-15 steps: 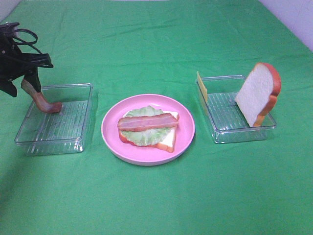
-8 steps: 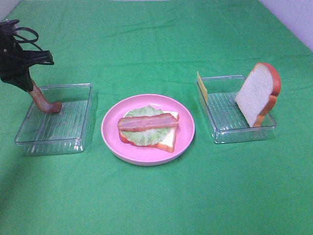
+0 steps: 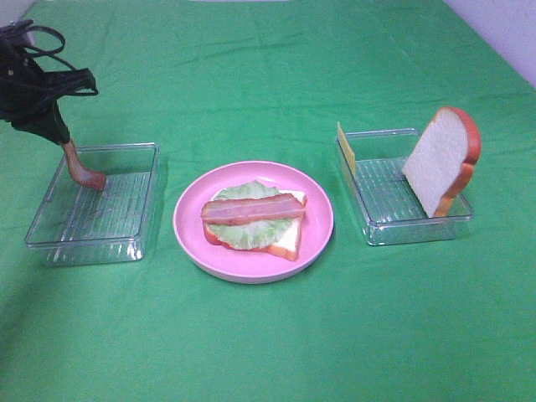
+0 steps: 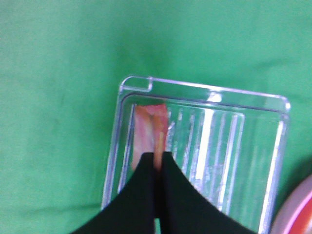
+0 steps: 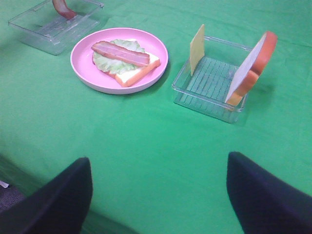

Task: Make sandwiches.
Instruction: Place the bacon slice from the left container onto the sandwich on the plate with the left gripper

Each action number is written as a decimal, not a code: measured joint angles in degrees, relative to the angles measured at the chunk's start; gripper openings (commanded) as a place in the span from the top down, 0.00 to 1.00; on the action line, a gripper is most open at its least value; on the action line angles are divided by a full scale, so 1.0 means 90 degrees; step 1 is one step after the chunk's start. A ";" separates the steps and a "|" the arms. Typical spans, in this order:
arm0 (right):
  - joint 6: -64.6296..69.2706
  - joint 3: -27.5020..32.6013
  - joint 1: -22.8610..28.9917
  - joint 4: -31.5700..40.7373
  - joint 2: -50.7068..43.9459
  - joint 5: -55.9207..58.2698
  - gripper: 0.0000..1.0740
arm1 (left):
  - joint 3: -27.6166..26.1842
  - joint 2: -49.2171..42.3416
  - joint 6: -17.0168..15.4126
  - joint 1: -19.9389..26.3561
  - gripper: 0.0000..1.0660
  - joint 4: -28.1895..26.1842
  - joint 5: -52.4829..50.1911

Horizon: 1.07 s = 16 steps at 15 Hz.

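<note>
My left gripper (image 3: 64, 134) is shut on the top end of a reddish-brown bacon strip (image 3: 82, 171). The strip hangs down and its lower end touches the floor of the left clear tray (image 3: 92, 244). The left wrist view shows the black fingers (image 4: 146, 170) pinched on the bacon strip (image 4: 148, 124). The partial sandwich (image 3: 251, 222) lies on the pink plate (image 3: 191, 243): a bread slice, lettuce and one bacon strip on top. My right gripper (image 5: 158, 163) is open, empty, well above the cloth and out of the high view.
The right clear tray (image 3: 410, 230) holds a yellow cheese square (image 3: 345, 148) standing at its left wall and a bread slice (image 3: 442, 159) leaning on its right wall. Green cloth covers the whole table. The right wrist view shows the plate (image 5: 85, 73) and tray (image 5: 204, 105).
My left gripper has risen and shifted slightly right, drawing the bacon strip more upright. The strip's lower end still rests in the tray. Nothing else moved.
</note>
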 measured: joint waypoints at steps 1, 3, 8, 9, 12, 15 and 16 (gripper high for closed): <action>0.0000 0.0000 0.0000 0.0000 0.0000 0.0000 0.33 | 0.0000 -0.0076 0.0032 0.0000 1.00 -0.0102 -0.0013; 0.0000 0.0000 0.0000 0.0000 0.0000 0.0000 0.33 | 0.0000 -0.0420 0.0318 0.0000 1.00 -0.0586 -0.0057; 0.0000 0.0000 0.0000 0.0000 0.0000 0.0000 0.33 | 0.0000 -0.0719 0.1483 -0.0446 1.00 -0.2324 0.0057; 0.0000 0.0000 0.0000 0.0000 0.0000 0.0000 0.33 | 0.0000 -0.0719 0.1757 -0.0783 1.00 -0.2737 0.0032; 0.0000 0.0000 0.0000 0.0000 0.0000 0.0000 0.33 | 0.0000 -0.0719 0.2063 -0.1515 1.00 -0.3374 -0.0204; 0.0000 0.0000 0.0000 0.0000 0.0000 0.0000 0.33 | 0.0000 -0.0624 0.2114 -0.2120 1.00 -0.3737 -0.0344; 0.0000 0.0000 0.0000 0.0000 0.0000 0.0000 0.33 | 0.0000 -0.0567 0.2114 -0.2222 1.00 -0.3769 -0.0376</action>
